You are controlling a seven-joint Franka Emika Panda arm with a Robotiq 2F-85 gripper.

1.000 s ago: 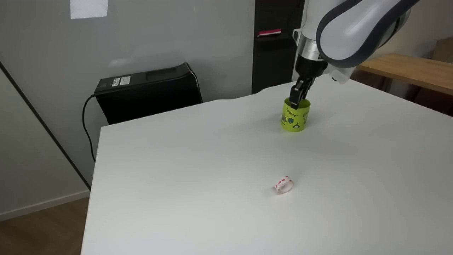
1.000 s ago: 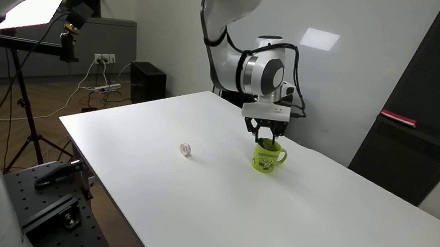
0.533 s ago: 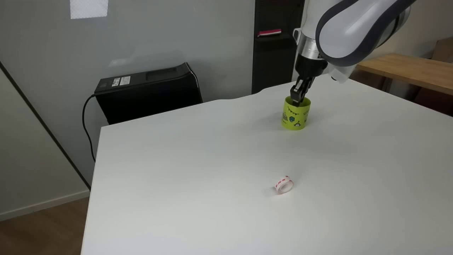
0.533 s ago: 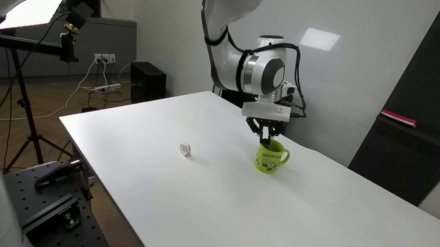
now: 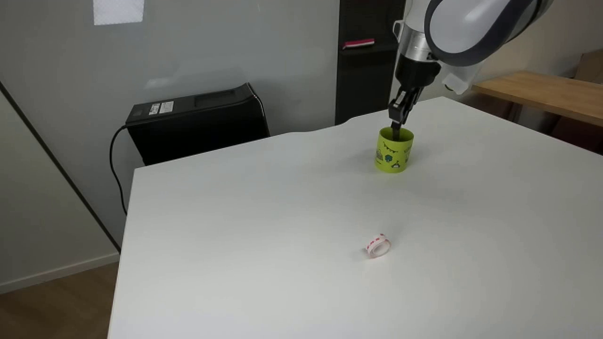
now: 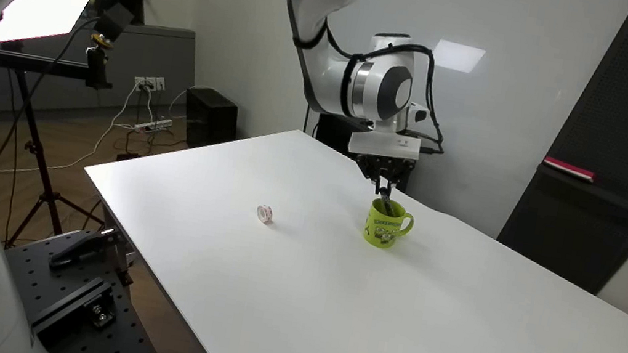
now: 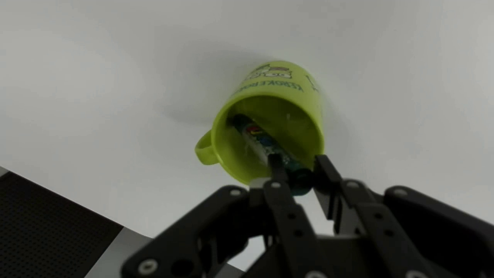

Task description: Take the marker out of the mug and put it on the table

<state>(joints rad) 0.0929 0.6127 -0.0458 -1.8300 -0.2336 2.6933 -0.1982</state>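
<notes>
Mug (image 5: pixel 395 152) around btm of marker (image 7: pixel 267 146); tape roll (image 5: pixel 375 244) apart on tbl (image 5: pixel 259 226).

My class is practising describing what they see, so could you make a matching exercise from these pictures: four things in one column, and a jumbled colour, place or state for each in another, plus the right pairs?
Things
1. gripper
2. roll of tape
3. mug
4. marker

Colours, places and states
A. lime green, upright on the table
B. slanting, lower end inside the mug
C. closed on the upper end of the marker
D. white with red marks, apart from the mug

Right pairs
1-C
2-D
3-A
4-B
</notes>
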